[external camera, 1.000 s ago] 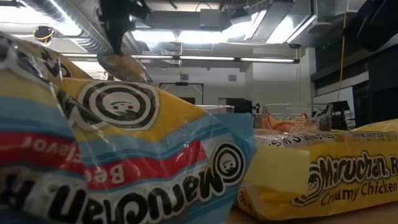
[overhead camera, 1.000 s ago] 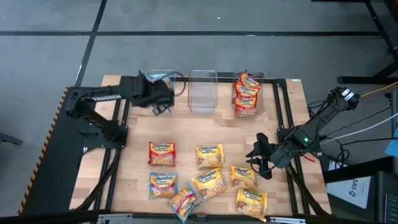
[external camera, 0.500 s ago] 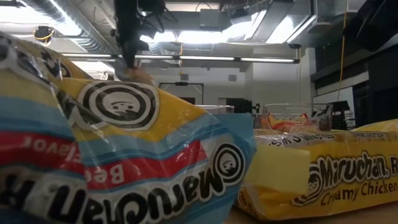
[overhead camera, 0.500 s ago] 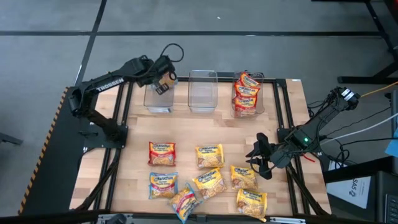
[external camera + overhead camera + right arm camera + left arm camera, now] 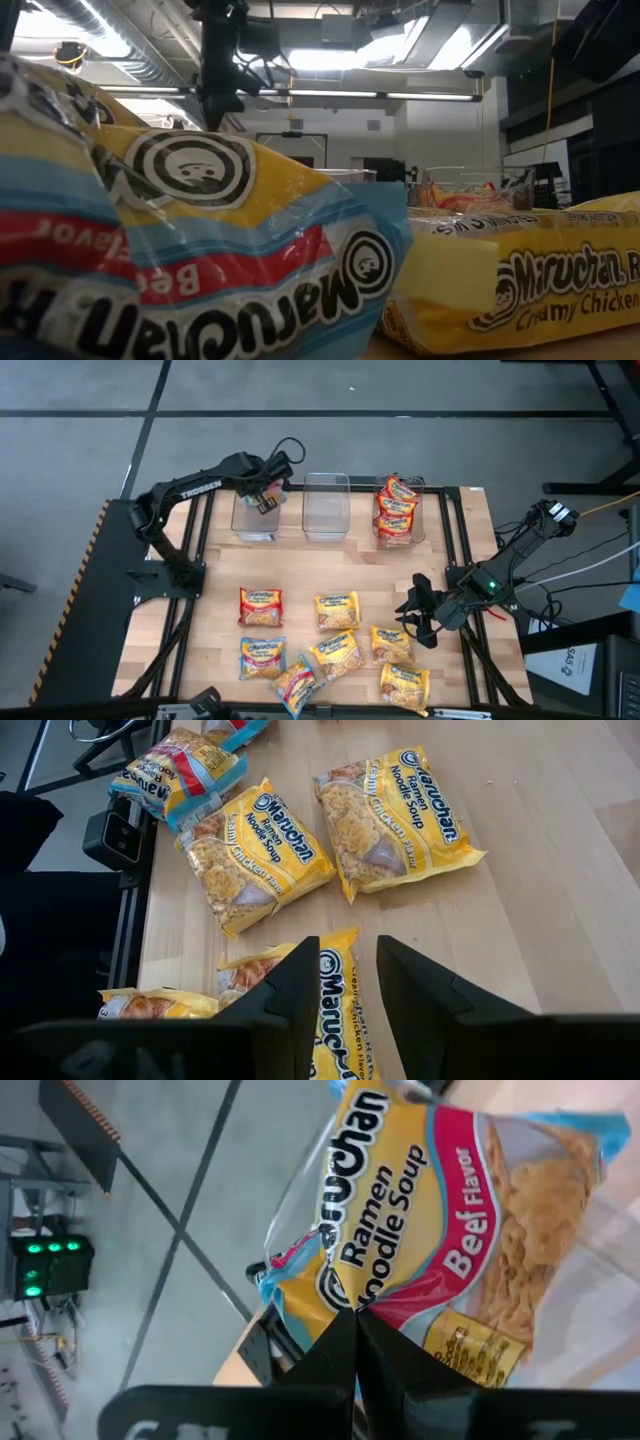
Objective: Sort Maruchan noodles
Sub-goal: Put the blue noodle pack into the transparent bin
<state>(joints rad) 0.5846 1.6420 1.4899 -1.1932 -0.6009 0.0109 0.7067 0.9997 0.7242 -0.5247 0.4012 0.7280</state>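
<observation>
Blue-trimmed beef packet [image 5: 420,1230] hangs pinched in the left gripper [image 5: 266,493] over the far-left bin [image 5: 254,520], ready to drop. Right gripper [image 5: 345,975] waits part-open above yellow packets [image 5: 330,835] near right.

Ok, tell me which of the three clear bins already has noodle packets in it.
The right-hand bin, stacked with red-trimmed packets; the middle bin looks empty.
</observation>
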